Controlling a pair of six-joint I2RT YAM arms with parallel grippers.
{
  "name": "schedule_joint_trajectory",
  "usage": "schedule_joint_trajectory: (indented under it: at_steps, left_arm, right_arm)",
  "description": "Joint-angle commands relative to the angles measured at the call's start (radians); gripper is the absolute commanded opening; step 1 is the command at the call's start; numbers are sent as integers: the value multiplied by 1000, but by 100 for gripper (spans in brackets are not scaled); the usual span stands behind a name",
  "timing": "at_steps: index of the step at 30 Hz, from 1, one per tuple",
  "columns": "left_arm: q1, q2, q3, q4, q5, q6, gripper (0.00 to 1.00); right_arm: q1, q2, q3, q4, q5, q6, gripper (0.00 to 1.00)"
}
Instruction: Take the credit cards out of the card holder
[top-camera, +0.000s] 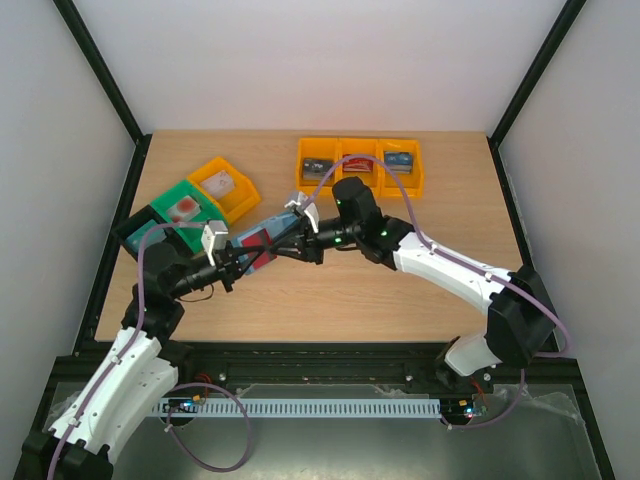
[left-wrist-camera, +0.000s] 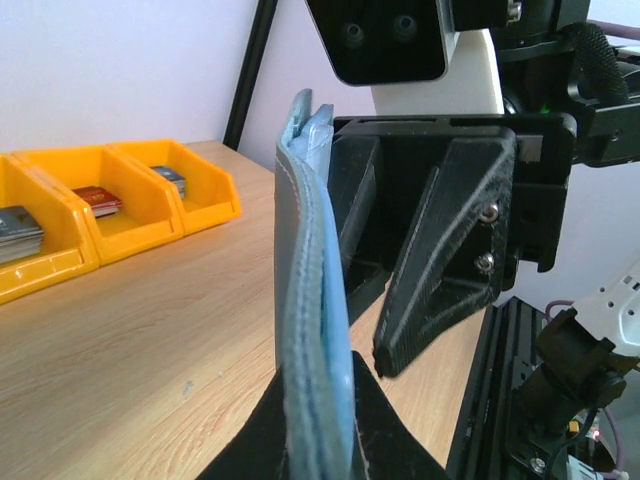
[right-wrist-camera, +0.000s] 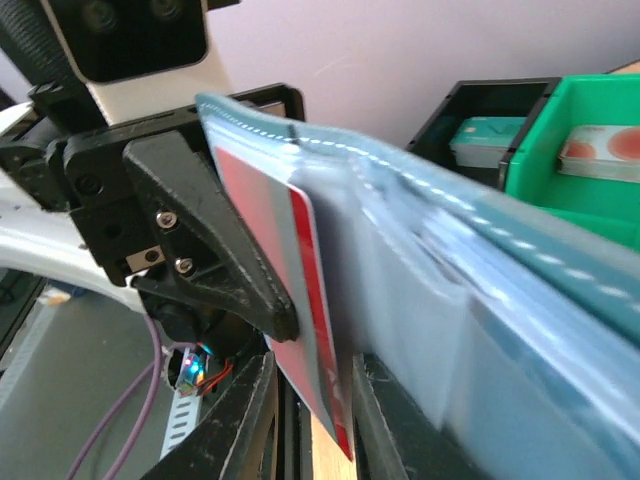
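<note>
**A:** What's on the desk (top-camera: 330, 300) apart from the job items?

**B:** Wood-grain top. Row of three orange bins (top-camera: 340, 148) at the far edge, touching side by side. Far left, a diagonal chain: lone orange bin (top-camera: 245, 195), green bin (top-camera: 165, 198), black bin (top-camera: 128, 232), each against the next.

**A:** Surround?

**B:** White walls, black frame posts (top-camera: 103, 68) running to the far corners. Perforated white strip (top-camera: 310, 408) below the near edge.

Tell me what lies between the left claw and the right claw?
The top external view shows it: the teal-blue folding card holder fills the gap from left claw to right claw, with a thin red card in it.
</note>
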Motion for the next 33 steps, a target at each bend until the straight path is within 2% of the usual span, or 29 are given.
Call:
schedule_joint_trajectory:
  at_steps: [1, 5, 10, 19, 21, 23, 27, 33]
  left_arm:
    - [-7, -12, -1, 107, 83, -12, 2]
    - [-8, -13, -5, 122, 119, -4, 2]
    - [-10, -14, -5, 113, 154, 0, 2]
    - [-10, -22, -30, 141, 197, -19, 3]
    - [-10, -27, -36, 152, 210, -36, 15]
    - [-10, -29, -44, 181, 226, -65, 21]
    - [-12, -34, -60, 224, 239, -127, 22]
    - [-11, -34, -52, 220, 234, -130, 27]
  right_arm:
    - [27, -21, 3, -7, -26, -59, 22]
    - [38, 2, 24, -13, -27, -62, 19]
    - [42, -13, 18, -9, -90, -87, 2]
    - [35, -77, -20, 15, -136, -120, 2]
    - [29, -86, -32, 33, -135, -111, 2]
    - [22, -89, -35, 30, -132, -110, 2]
    - [3, -94, -39, 23, -132, -104, 2]
    - [-33, -126, -38, -45, -112, -137, 2]
